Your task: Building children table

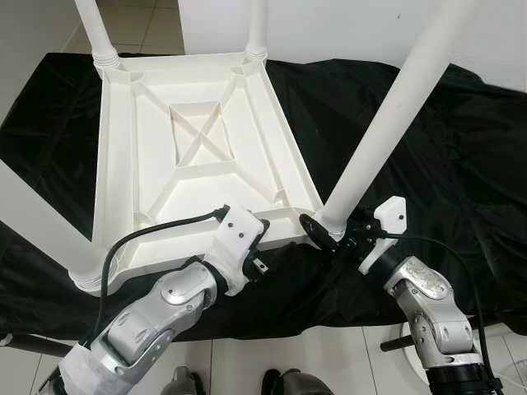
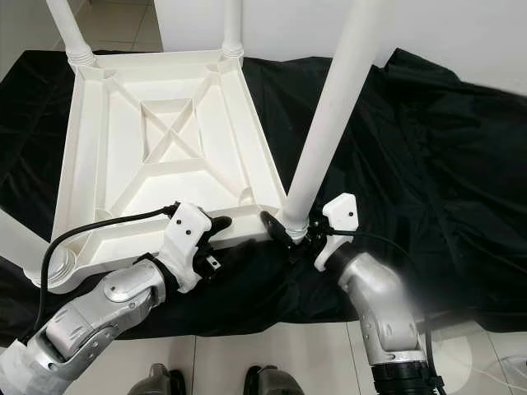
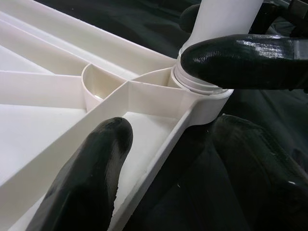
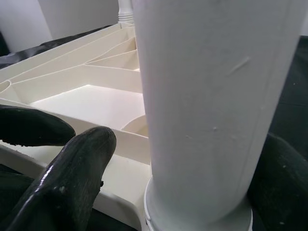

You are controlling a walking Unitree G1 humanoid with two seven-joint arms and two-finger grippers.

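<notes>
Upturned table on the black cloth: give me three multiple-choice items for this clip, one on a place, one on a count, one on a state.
1. Where is the right tool?
A. at the base of the near-right leg
B. at a far corner
C. on the floor

2. How many legs stand in the white table?
A. two
B. three
C. four

3. How does the table lie?
A. upright
B. upside down on the black cloth
C. on its side

Answers:
1 A: its fingers flank that leg at its socket.
2 C: a leg rises from each corner.
3 B: the ribbed underside faces up.

A crumpled black cloth (image 1: pixel 461 156) covers the work table (image 1: pixel 272 358) beneath
</notes>
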